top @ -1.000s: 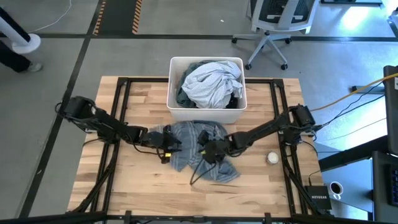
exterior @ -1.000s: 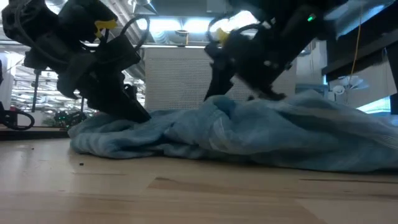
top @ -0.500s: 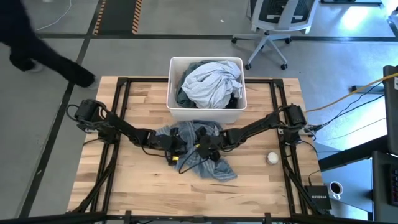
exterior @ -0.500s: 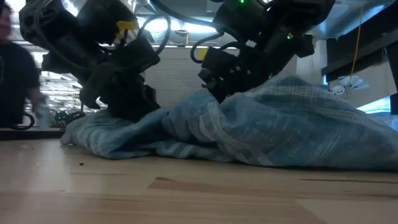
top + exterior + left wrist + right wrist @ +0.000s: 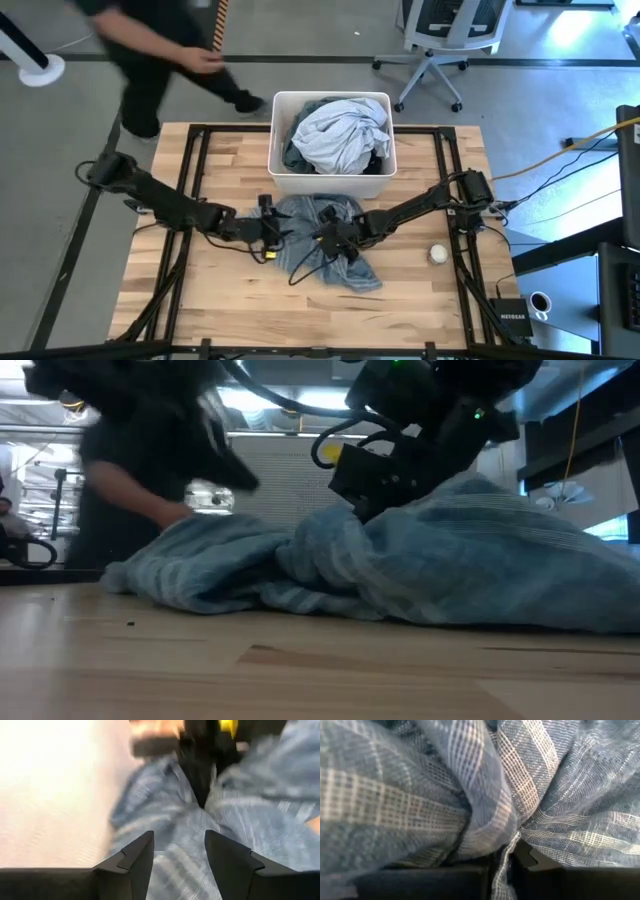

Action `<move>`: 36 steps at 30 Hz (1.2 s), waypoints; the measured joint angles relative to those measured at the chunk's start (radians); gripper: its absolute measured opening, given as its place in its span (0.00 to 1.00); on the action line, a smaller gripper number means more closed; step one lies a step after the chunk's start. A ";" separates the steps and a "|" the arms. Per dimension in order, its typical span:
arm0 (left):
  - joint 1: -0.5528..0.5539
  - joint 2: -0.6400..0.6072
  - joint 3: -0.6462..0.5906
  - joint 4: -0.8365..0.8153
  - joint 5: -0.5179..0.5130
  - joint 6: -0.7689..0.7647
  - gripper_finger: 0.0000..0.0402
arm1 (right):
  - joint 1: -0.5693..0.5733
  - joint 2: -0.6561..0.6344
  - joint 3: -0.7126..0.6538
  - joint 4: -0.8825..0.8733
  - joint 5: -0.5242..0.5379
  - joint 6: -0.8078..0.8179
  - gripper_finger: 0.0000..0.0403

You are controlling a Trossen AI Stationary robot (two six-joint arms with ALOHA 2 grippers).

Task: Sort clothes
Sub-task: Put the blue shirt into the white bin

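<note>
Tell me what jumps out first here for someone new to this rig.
The crumpled blue-grey striped shirt at mid-table, just in front of the white tub heaped with more clothes. Both arms meet over it: the right gripper pinches a fold shut, the left gripper hangs open at its edge. A person passes the table's far left corner.

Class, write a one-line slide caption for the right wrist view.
Right claw shut on a fold of the blue-grey striped shirt, fabric filling the view.

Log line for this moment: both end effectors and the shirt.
left end effector: open, at striped shirt edge | right end effector: shut on striped shirt | white tub: holds other clothes
</note>
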 joint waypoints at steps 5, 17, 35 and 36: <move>-0.024 -0.168 0.002 -0.013 -0.049 0.040 0.43 | 0.037 -0.025 0.049 -0.152 0.043 0.019 0.04; 0.075 -0.529 0.002 0.057 -0.120 0.268 0.43 | 0.074 -0.148 0.104 -0.251 0.080 0.018 0.03; 0.091 -0.546 0.002 -0.059 -0.117 0.136 0.43 | 0.001 -0.522 0.309 -0.155 0.131 -0.259 0.03; 0.093 -0.546 0.002 -0.061 -0.117 0.125 0.43 | -0.019 -0.522 0.346 -0.138 0.143 -0.283 0.03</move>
